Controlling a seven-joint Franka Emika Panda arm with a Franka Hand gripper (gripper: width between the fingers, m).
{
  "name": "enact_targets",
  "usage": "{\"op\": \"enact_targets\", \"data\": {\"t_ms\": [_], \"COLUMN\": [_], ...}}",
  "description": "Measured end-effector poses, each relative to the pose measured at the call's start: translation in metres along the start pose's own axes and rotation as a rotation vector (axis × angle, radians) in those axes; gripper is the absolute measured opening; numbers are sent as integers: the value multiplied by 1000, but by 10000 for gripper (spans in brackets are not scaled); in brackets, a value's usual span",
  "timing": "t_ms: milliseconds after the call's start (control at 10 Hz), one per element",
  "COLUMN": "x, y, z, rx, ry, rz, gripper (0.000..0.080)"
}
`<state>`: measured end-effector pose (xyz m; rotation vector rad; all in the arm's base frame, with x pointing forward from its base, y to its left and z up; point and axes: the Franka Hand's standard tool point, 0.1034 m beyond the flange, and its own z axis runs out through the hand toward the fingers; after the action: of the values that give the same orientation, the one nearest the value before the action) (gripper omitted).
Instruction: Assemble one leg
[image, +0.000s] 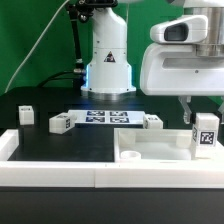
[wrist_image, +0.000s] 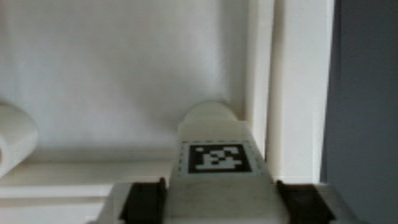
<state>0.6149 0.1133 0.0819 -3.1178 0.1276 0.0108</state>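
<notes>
My gripper (image: 203, 118) is shut on a leg (image: 205, 132), a small white block with a black-and-white tag. It holds the leg upright over the corner of the large white panel (image: 140, 152) at the exterior view's right. In the wrist view the leg (wrist_image: 217, 150) sits between the two dark fingers (wrist_image: 146, 200) of the gripper (wrist_image: 222, 205), with the white panel (wrist_image: 125, 80) and its raised rim below. I cannot tell whether the leg touches the panel. Three more legs lie on the table, two (image: 25, 115) (image: 62, 123) on the exterior view's left and one (image: 150, 121) behind the panel.
The marker board (image: 105, 118) lies flat at the middle back, in front of the robot base (image: 108, 60). Long white border rails (image: 60, 165) run along the front and the exterior view's left side. The table top is black.
</notes>
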Motion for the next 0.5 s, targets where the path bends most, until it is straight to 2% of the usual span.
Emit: {"op": "enact_targets", "data": {"t_ms": [200,300,500], "x": [1,1,0], "y": [-4,-6,-8], "z": [1,1,2], "rx": [49,58,103], "ry": [4,15,27], "rz": [324,435,716], "gripper": [293,293,294]}}
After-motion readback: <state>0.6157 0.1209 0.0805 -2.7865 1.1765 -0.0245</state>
